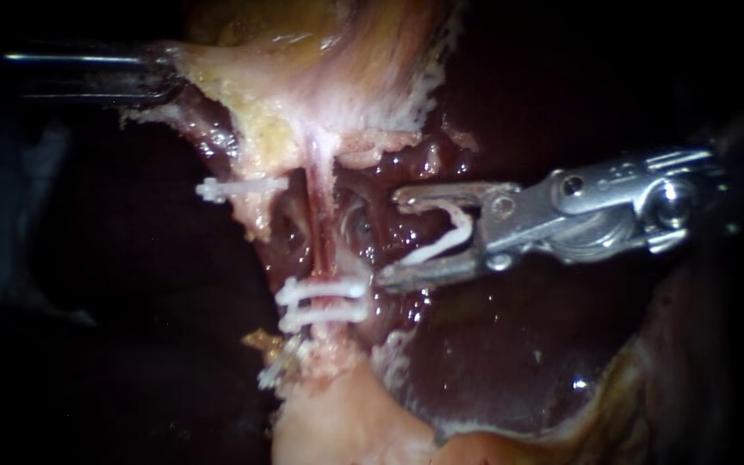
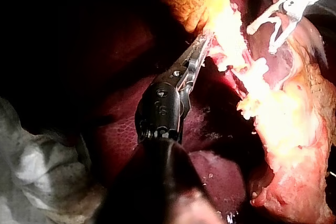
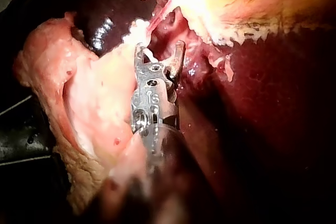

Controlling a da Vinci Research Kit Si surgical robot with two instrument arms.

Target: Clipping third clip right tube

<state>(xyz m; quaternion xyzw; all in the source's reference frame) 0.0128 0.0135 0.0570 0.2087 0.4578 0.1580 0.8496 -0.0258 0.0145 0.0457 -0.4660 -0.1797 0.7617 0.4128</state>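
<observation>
Closest to the endoscope, the right instrument's silver hinged steel claw [image 1: 389, 237] reaches in from the right edge of the frame and stops at centre right. It stands wide, and both of its halves bear on the open white plastic clip [image 1: 441, 247] seated between them, so it is loaded and holding that clip and nothing else.

Just left of the claw's tips, clearly apart from them, the right tube [image 1: 321, 232] runs as a thin pinkish-red strand from the upper middle of the frame to the lower middle. A pair of closed white clips [image 1: 325, 301] already crosses it low down, one close under the other. A single white clip [image 1: 238, 188] sits further left on a separate pale strand.

At upper left the left instrument [image 2: 203, 45] has its narrow claw closed on the pale yellow fatty tissue [image 1: 303, 77], which looks drawn taut towards it. Dark red glossy liver [image 1: 510, 362] fills the lower right.

The step in hand appears to be the approach. The clip is carried but not yet around the tube. The next move likely calls for sliding the claw leftwards until the bare stretch above the pair lies between the clip's legs, square to the tube, and only then squeezing.
</observation>
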